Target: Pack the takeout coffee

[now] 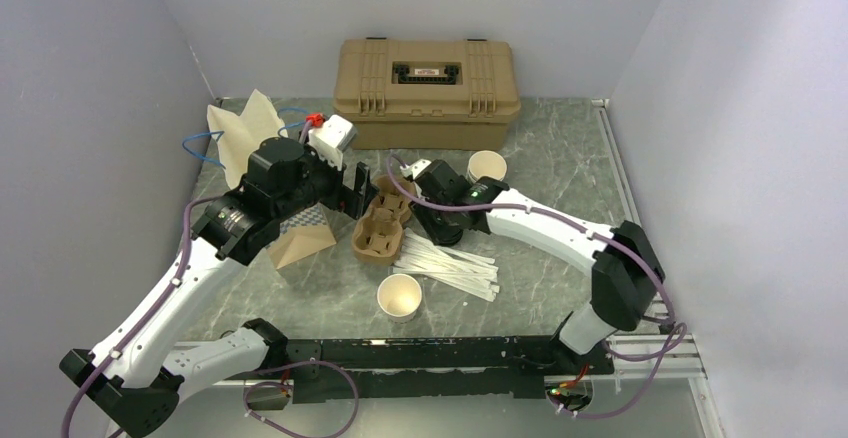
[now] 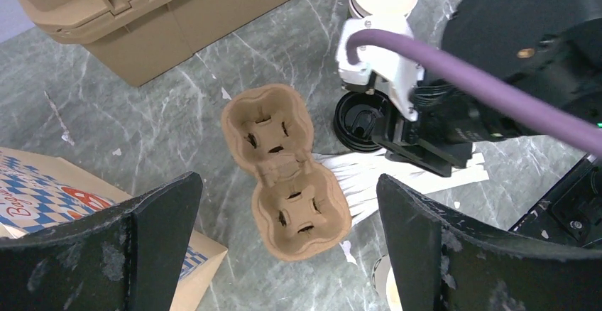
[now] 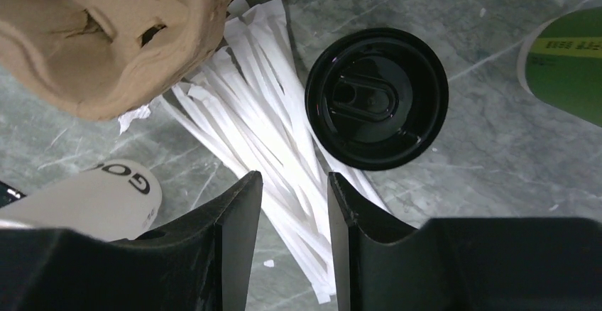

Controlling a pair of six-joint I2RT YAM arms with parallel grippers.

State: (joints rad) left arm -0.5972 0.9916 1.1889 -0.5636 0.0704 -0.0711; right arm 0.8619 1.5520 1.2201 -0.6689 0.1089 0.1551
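No cup with a black lid on it shows, so the takeout coffee is not lidded yet. A lidless pale paper cup (image 1: 399,296) with dark lettering (image 3: 106,197) stands at the front. A loose black lid (image 3: 376,98) lies flat on the table, also in the left wrist view (image 2: 362,121). A brown pulp two-cup carrier (image 1: 383,226) (image 2: 284,169) sits empty mid-table. My left gripper (image 1: 355,193) (image 2: 287,179) hangs wide open above the carrier. My right gripper (image 1: 440,220) (image 3: 294,179) hovers over white paper-wrapped straws (image 3: 270,98) just short of the lid, jaws narrowly apart and empty.
A tan hard case (image 1: 427,78) stands shut at the back. A green paper cup (image 1: 487,166) (image 3: 564,62) stands right of the lid. A printed kraft bag (image 1: 300,243) (image 2: 64,197) lies left of the carrier. Another paper bag (image 1: 245,128) and a blue cable are back left.
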